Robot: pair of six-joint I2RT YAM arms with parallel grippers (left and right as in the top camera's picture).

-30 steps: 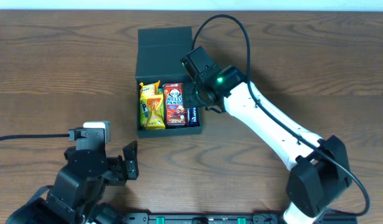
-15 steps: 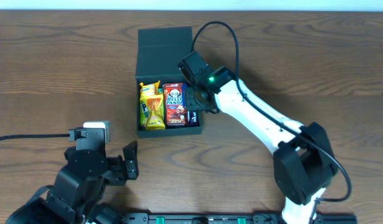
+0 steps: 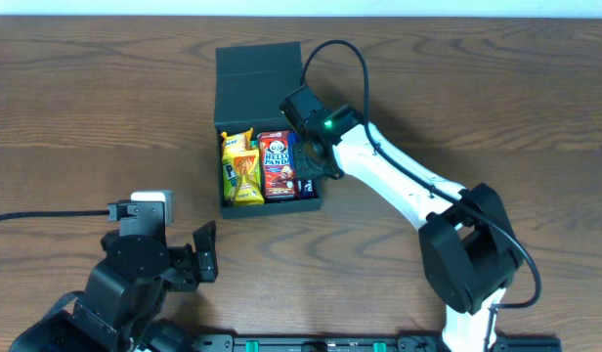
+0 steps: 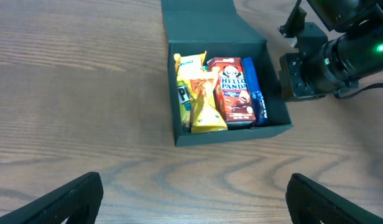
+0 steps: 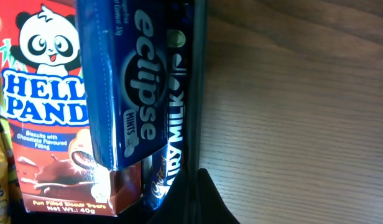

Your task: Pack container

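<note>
The container [image 3: 257,83] is a dark box standing open on the wooden table, its flap lid laid back. Inside lie yellow packets [image 3: 240,168], a red Hello Panda box [image 3: 277,164] and, against the right wall, a blue Eclipse mints pack [image 5: 117,81] over a Dairy Milk bar [image 5: 173,143]. My right gripper [image 3: 311,164] is at the container's right wall [image 5: 196,93]. Its dark fingers meet on that thin wall [image 5: 194,186], one inside and one outside. My left gripper [image 4: 191,205] hangs wide open over bare wood, well in front of the container [image 4: 198,18].
A black cable [image 3: 47,215] runs from the left edge to the left arm's wrist camera. The right arm's white link [image 3: 399,186] stretches diagonally from the lower right to the box. Bare wood lies to the left of, in front of and to the right of the box.
The right gripper has closed onto the container's right wall. The box's front right corner has shifted slightly to the right. The right arm's base link has swung left. The left arm has not moved.
</note>
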